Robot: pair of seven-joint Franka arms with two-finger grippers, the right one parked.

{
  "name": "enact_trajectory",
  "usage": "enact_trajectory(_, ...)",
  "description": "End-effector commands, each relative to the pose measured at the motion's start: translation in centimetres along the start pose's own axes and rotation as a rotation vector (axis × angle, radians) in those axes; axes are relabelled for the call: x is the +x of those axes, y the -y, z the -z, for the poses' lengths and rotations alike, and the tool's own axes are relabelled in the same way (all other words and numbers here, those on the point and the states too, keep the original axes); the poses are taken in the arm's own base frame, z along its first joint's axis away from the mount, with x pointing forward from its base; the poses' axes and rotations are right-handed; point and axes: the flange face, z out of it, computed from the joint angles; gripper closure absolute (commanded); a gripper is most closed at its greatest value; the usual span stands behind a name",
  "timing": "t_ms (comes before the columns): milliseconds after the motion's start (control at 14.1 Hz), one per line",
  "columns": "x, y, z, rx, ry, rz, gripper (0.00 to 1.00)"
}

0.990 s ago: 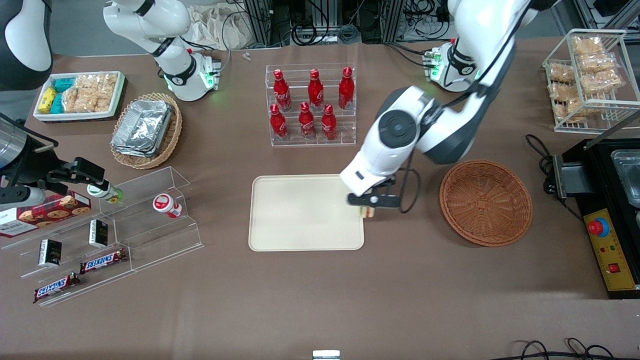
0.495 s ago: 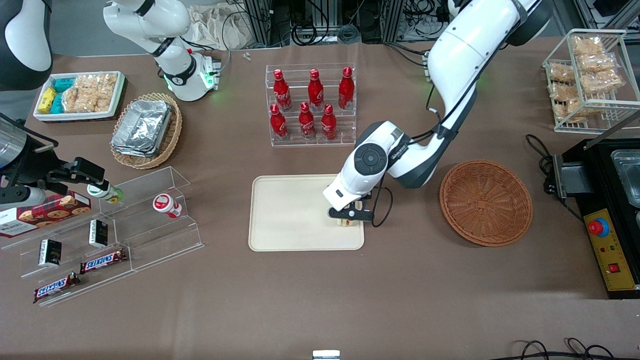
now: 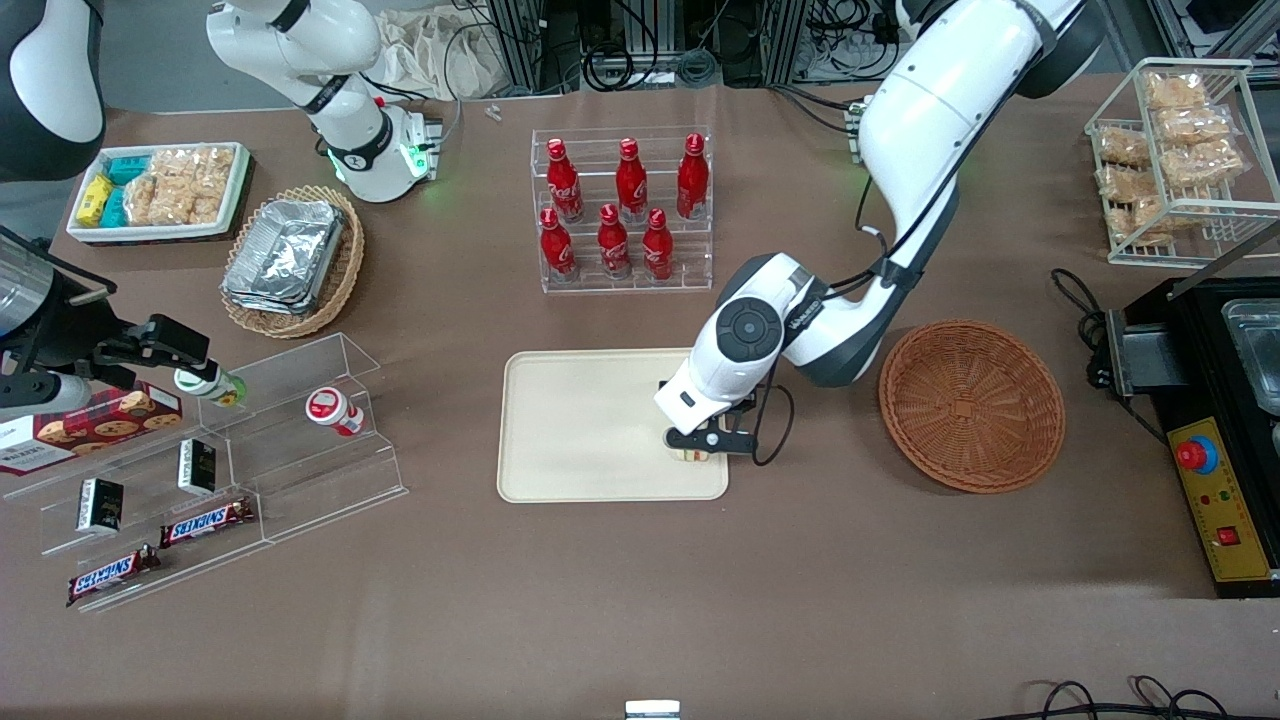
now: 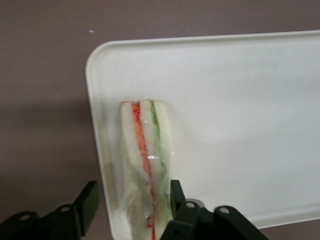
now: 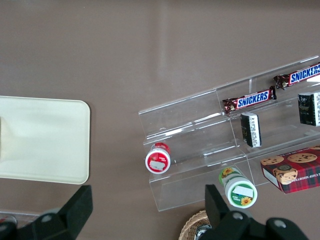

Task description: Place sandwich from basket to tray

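Note:
The sandwich (image 4: pixel 145 150), a plastic-wrapped white wedge with orange and green layers, lies on the cream tray (image 4: pixel 240 100) near the corner nearest the basket. In the front view only a bit of the sandwich (image 3: pixel 692 457) shows under the gripper (image 3: pixel 705 440), low over the tray (image 3: pixel 580 420). The gripper (image 4: pixel 133 194) straddles the sandwich's end. It is open: one finger stands clear of the bread, the other is close beside it. The reddish-brown basket (image 3: pixel 970 405) stands empty toward the working arm's end of the table.
A rack of red bottles (image 3: pixel 622 210) stands farther from the camera than the tray. A clear acrylic shelf (image 3: pixel 230 460) with snacks, a tan basket of foil containers (image 3: pixel 292 260) and a white snack bin (image 3: pixel 160 190) lie toward the parked arm's end. A black machine (image 3: pixel 1225 400) stands beside the basket.
The left arm carried the sandwich from the tray's edge in over the tray corner and came lower. In the last half second it shifted toward the camera.

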Motion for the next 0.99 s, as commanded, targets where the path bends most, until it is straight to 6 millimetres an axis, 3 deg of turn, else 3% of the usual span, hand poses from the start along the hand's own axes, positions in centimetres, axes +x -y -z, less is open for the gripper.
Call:
enact_trajectory(0,0.0,3.6,7.7,0.080,0.001,0.027,0.01)
enact_trajectory(141,0.2,7.7,13.4,0.118,0.011,0.003,0.01)
enact_trajectory(354,0.1,13.5,20.2,0.150,0.006,-0.017,0.01)
enact_trajectory(707,-0.8,22.4,29.3,0.173,-0.058,-0.038,0.01)
enact_trajectory(919,-1.5,27.3,33.0,0.183,-0.088,0.027,0.00)
